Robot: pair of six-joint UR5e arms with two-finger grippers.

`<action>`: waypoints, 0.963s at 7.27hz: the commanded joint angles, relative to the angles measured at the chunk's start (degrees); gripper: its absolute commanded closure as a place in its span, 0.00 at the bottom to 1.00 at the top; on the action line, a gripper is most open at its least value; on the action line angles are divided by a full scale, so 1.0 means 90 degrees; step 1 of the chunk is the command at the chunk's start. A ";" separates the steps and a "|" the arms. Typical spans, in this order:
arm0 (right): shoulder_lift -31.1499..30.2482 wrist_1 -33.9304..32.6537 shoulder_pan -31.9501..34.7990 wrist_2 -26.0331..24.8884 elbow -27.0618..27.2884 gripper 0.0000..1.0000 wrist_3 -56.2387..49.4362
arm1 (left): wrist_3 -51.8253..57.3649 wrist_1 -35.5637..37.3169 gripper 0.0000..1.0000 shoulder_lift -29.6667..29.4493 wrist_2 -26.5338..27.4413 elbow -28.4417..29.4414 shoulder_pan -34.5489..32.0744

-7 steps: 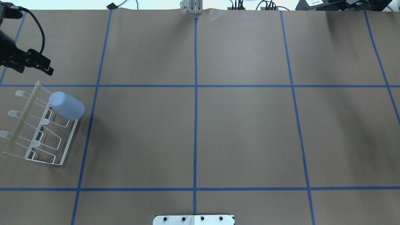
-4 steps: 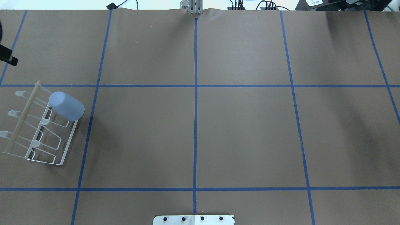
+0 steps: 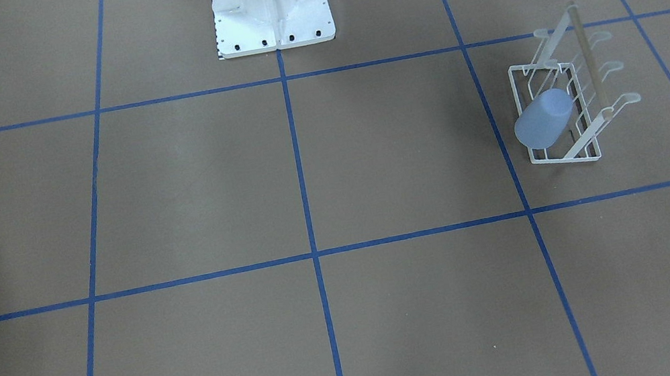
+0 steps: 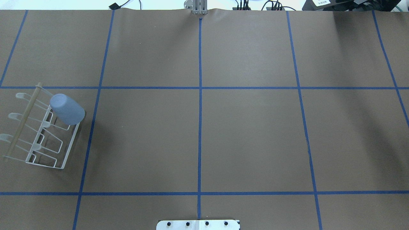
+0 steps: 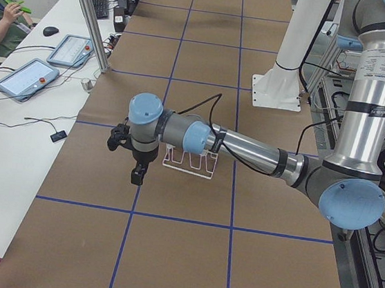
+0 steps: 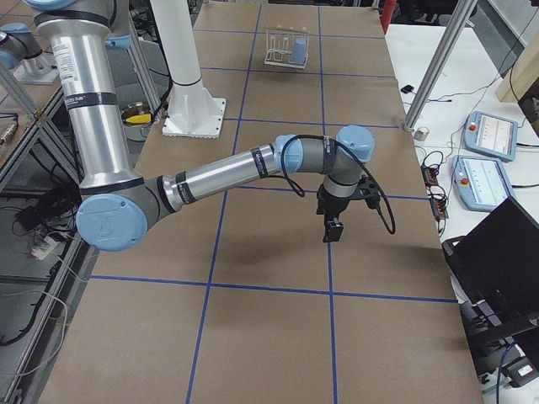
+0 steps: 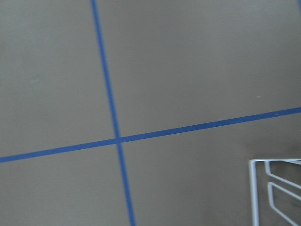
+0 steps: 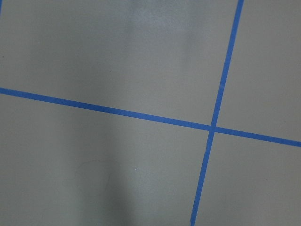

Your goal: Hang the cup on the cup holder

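Observation:
The pale blue-grey cup [image 4: 67,109] hangs mouth-down and tilted on a far prong of the white wire cup holder [image 4: 71,145], at the table's left side. Both also show in the front view, the cup [image 3: 543,119] on the holder [image 3: 587,54]. A corner of the holder shows in the left wrist view [image 7: 256,188]. My left gripper [image 5: 137,172] hangs above the table beside the holder, apart from the cup. My right gripper [image 6: 333,229] hangs over bare table at the right end. Both show only in side views, so I cannot tell whether they are open or shut.
The white robot pedestal [image 3: 270,1] stands at the middle of the near edge. Blue tape lines grid the brown table. A metal post [image 5: 89,14], tablets [image 5: 26,76] and a seated person are beyond the far edge.
My left gripper has drawn back from near the holder and left the overhead view at its left edge. The cup has settled slightly on its prong.

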 commanded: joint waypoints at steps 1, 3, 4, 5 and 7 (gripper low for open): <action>-0.0342 0.0018 0.0164 0.0078 -0.0037 0.00 0.0000 | 0.0761 -0.0926 0.01 0.0379 -0.0020 0.0673 -0.0387; -0.0538 0.0028 0.0407 0.0146 -0.0027 0.00 -0.0029 | 0.0717 -0.0920 0.01 0.0421 -0.0010 0.0655 -0.0378; -0.0617 0.0028 0.0534 0.0166 0.0011 0.00 -0.0087 | 0.0611 -0.0891 0.01 0.0334 0.0106 0.0646 -0.0349; -0.0666 0.0028 0.0622 0.0156 0.0060 0.00 -0.0097 | 0.0581 -0.0871 0.01 0.0343 0.0204 0.0597 -0.0320; -0.0987 0.0038 0.0692 0.0098 0.0187 0.00 -0.0127 | 0.0027 -0.0871 0.01 0.0323 0.0534 0.0442 0.0001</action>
